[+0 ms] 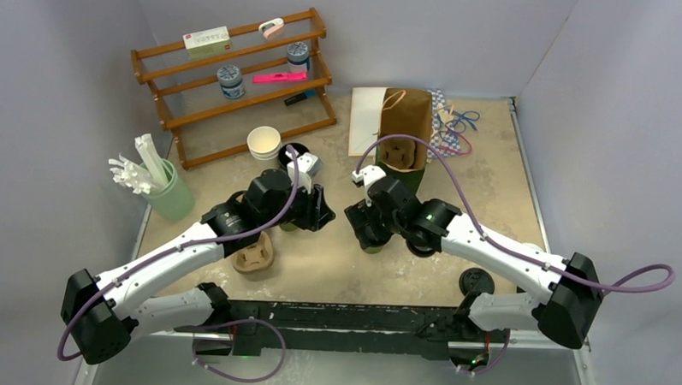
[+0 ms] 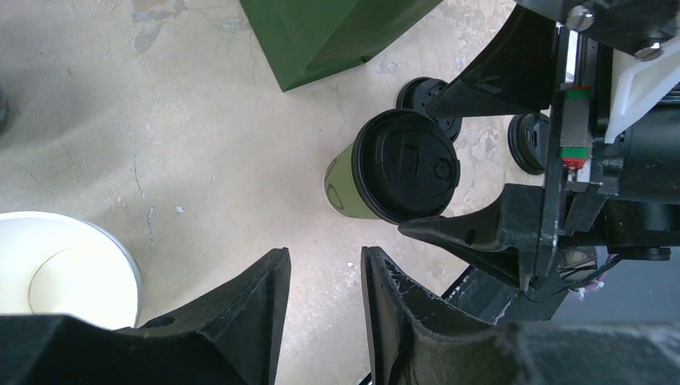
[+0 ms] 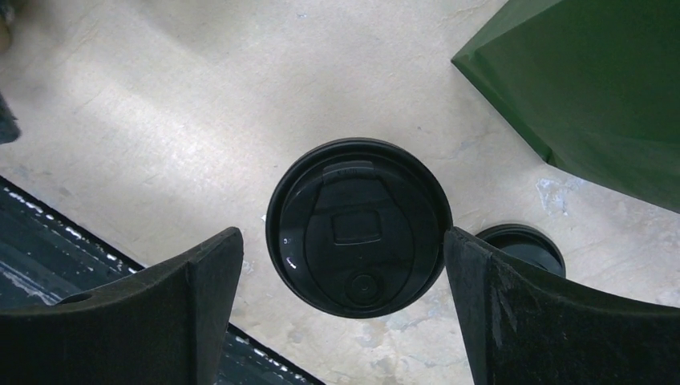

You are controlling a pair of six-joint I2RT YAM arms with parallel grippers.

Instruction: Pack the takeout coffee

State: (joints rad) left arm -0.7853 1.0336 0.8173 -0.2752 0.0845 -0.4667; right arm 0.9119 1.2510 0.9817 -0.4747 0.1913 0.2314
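Overhead view: two arms reach in from the near edge of a pale bench. The left fingers point mostly sideways near its middle, and the right fingers point down just beside them. The takeout coffee is hidden under the right wrist here. A brown paper bag stands open behind the right arm, near enough, I judge, to be where the cup belongs. A cardboard cup carrier lies by the left arm; a wooden rack stands at back left.

Left wrist view: the takeout coffee stands upright on the bench, its olive side showing under a round black sip lid. The right fingers are spread wide, one on each side of the cup, apparently lined up to take it. The left fingers have a narrow gap with nothing in it; they hang back from the cup, probably to leave room. A lidless white-lined cup stands at lower left; two spare lids lie beyond the coffee.

Right wrist view: looking straight down, the sip lid sits centred between the right fingers, which are wide apart and grip nothing. One finger is just beside the rim; bare bench shows between the lid and the other. The bag's dark green lower part is near, at upper right.
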